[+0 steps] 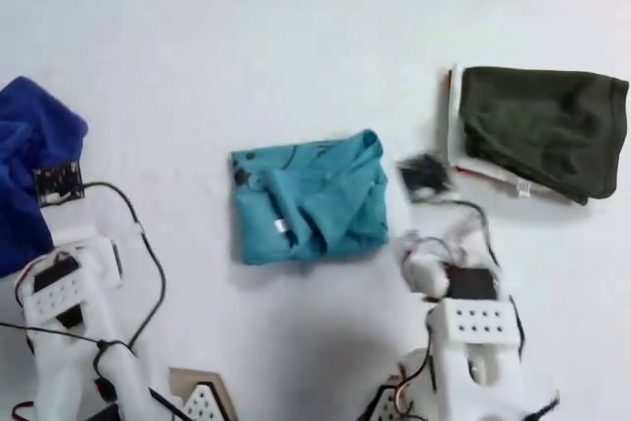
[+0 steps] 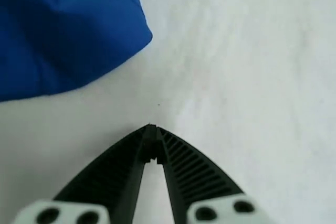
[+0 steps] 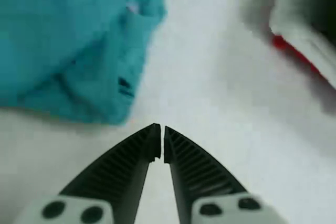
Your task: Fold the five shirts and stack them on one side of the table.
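The teal shirt [image 1: 311, 199] lies rumpled in the middle of the table [image 1: 246, 66]. Well off to its left lies a bunched blue shirt [image 1: 30, 160], and the left gripper [image 2: 151, 132] hangs just beside that shirt's edge, jaws pressed together with nothing between them. To the teal shirt's right, a green shirt [image 1: 542, 130] tops a pile [image 1: 455, 120] with white and red cloth showing beneath. The right gripper [image 3: 160, 135] hovers between the teal shirt and that pile, jaws closed to a hairline slit, holding nothing.
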Available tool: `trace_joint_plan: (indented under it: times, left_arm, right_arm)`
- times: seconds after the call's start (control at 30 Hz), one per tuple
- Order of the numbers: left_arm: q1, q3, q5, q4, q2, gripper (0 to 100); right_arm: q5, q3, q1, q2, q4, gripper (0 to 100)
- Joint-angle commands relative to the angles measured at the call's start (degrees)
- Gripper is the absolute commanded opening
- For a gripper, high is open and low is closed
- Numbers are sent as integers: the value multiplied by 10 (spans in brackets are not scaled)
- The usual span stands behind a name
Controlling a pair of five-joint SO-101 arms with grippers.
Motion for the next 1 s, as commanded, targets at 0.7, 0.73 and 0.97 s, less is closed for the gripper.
trace_joint_plan:
  times: [0.7, 0.73, 0.97]
  left_arm:
    - [14, 24, 4, -81, -11, 28]
    - [14, 24, 4, -81, -11, 28]
    - [14, 24, 4, -81, -11, 28]
  right_arm:
    - [-159, -783, -279, 677, 266, 234]
    - [-159, -813, -286, 701, 281, 228]
    - [-159, -970, -320, 817, 332, 130]
